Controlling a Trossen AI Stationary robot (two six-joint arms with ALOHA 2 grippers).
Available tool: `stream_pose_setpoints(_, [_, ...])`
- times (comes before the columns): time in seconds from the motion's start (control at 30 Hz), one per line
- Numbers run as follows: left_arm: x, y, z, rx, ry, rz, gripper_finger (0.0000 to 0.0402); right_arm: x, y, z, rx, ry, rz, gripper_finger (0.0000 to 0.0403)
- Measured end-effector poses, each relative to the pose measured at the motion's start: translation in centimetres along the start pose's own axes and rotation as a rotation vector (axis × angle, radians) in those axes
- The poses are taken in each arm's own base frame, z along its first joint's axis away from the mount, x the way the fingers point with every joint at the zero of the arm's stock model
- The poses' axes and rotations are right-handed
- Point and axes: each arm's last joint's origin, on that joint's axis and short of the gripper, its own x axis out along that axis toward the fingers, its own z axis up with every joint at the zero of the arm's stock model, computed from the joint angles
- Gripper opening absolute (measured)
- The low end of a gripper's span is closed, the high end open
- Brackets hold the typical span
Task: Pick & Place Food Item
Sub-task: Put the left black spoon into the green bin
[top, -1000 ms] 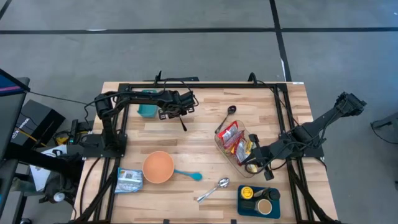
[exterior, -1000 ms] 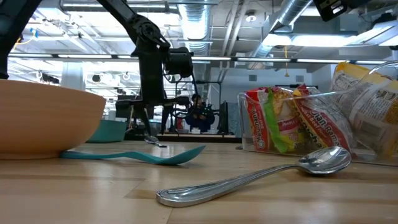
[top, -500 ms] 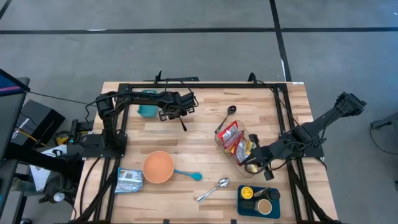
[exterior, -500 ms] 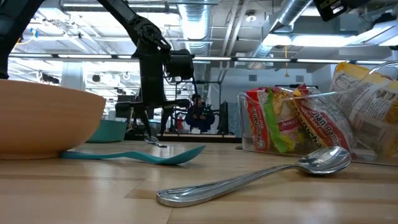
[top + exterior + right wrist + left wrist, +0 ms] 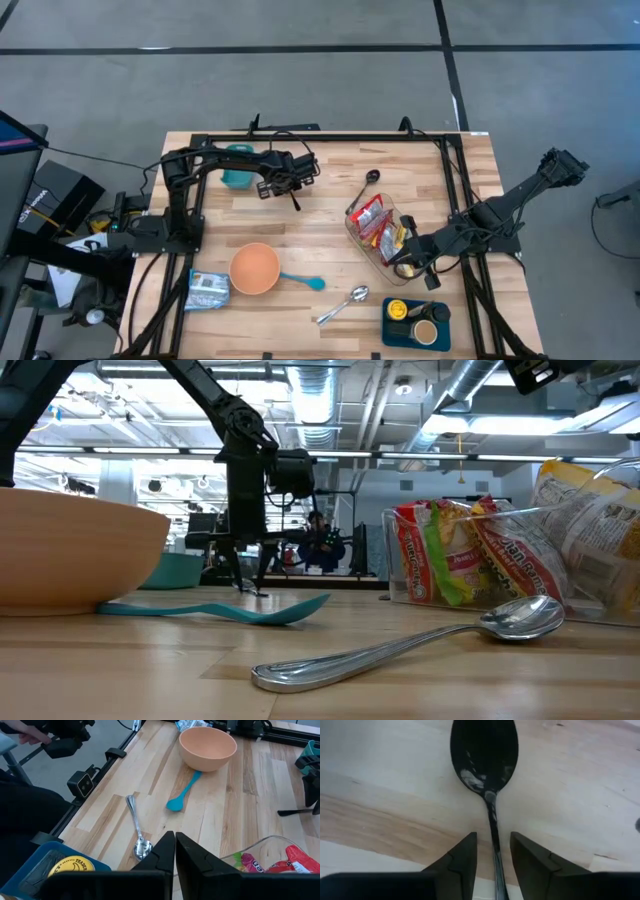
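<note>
We see the left gripper (image 5: 491,854) straddling the black spoon (image 5: 485,757) handle, fingers slightly apart, aligned for closing; the right gripper (image 5: 174,851) waits closed.

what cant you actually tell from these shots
- Whether the left claw grips the black spoon: left wrist view shows the handle between its fingers, but contact is unclear.
- Spoon handle's end: cut off by that view's bottom edge.
- Lower contents of the clear container: high view, the right arm covers that end.
- Blue tray's dark items: too unclear to identify.
</note>
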Motion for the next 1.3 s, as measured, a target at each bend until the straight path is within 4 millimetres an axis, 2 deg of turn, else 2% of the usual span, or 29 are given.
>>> stream_pose_setpoints(0.57, [-0.02, 0.47, -0.05, 0.016, 0.006, 0.047, 0.0026, 0.0, 0.0, 0.0, 0.0, 0.0, 0.0, 0.0008])
stream_pose_setpoints(0.73, [-0.07, 0.54, -0.04, 0.066, 0.009, 0.053, 0.0008, 0.0, 0.0, 0.0, 0.0, 0.0, 0.0, 0.0008])
stream_pose_setpoints(0.87, [-0.08, 0.57, -0.04, 0.077, 0.009, 0.056, 0.0011, 0.0, 0.0, 0.0, 0.0, 0.0, 0.0, 0.0008])
stream_pose_setpoints(1.13, [-0.08, 0.61, -0.05, 0.081, 0.012, 0.059, 0.0048, 0.0, 0.0, 0.0, 0.0, 0.0, 0.0, 0.0008])
stream_pose_setpoints(1.3, [-0.07, 0.62, -0.05, 0.132, 0.014, 0.06, 0.0057, 0.0, 0.0, 0.0, 0.0, 0.0, 0.0, 0.0008])
